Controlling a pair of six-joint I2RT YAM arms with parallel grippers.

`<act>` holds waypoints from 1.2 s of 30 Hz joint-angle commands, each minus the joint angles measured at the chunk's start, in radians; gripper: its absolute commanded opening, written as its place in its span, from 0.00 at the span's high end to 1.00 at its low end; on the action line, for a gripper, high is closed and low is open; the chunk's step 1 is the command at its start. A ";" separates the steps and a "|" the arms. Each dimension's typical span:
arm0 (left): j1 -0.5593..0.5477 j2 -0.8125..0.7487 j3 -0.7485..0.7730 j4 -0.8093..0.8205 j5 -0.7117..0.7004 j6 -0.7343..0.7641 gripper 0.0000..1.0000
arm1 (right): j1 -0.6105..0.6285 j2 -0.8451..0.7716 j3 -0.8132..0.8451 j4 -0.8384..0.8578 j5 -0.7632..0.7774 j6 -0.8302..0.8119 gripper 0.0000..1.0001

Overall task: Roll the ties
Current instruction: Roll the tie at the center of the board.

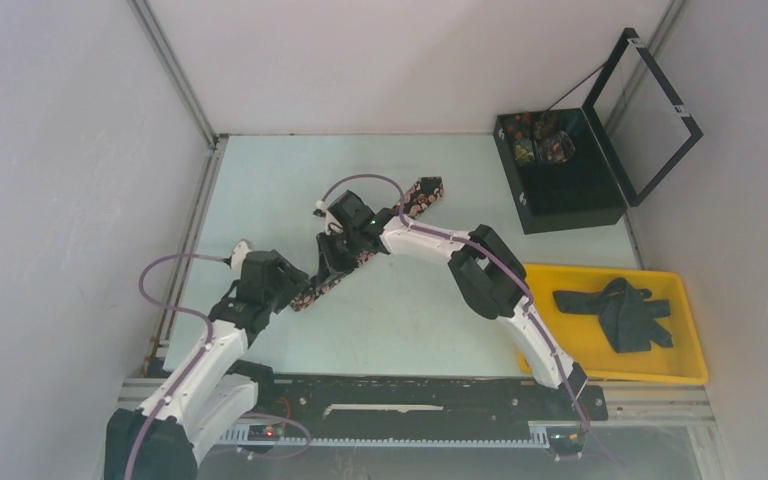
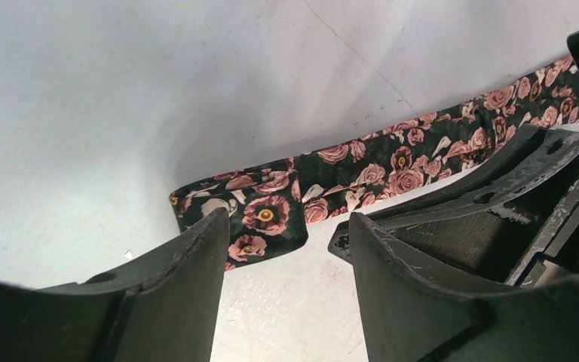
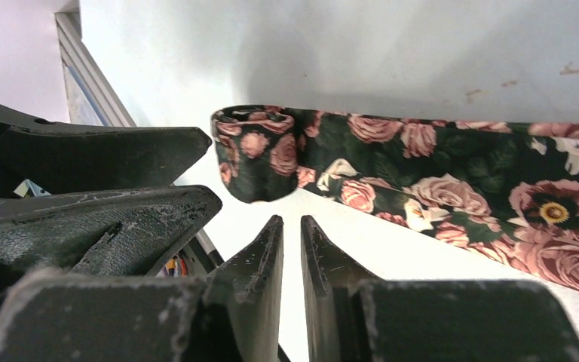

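Ties sit in three places on the table, and the layout reads like a work line. At the near right, a yellow tray holds a loose heap of dark ties, which I take to be waiting their turn. At the far right a black box stands with its lid up and patterned rolls inside, so that looks like where finished ones go.

Mid-table lies the rose-patterned tie, stretched flat on a slant from near left to far right, which gives it a straight run to roll along. Its near-left end is curled over into a small loop. That is only a start, since most of the length lies flat.

The left pincer hovers over that end with its jaws wide, gripping nothing. The right pincer sits just beside the curl, its jaws drawn to a narrow slit and empty. I'd guess it is there to steady or nudge the roll.
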 commanded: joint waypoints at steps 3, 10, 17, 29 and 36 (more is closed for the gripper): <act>-0.004 -0.127 0.057 -0.109 -0.112 0.040 0.32 | 0.021 -0.066 0.084 -0.002 0.001 -0.003 0.82; 0.014 -0.248 0.048 -0.241 -0.160 0.049 0.31 | 0.043 -0.017 0.174 -0.040 -0.004 -0.006 0.82; 0.058 -0.333 0.002 -0.295 -0.151 0.050 0.33 | 0.063 0.049 0.267 -0.079 -0.009 -0.005 0.82; 0.061 -0.294 -0.005 -0.277 -0.140 0.052 0.38 | 0.068 0.128 0.341 -0.112 -0.015 -0.006 0.82; 0.066 -0.274 -0.019 -0.257 -0.119 0.053 0.41 | 0.061 0.147 0.333 -0.116 -0.008 -0.013 0.83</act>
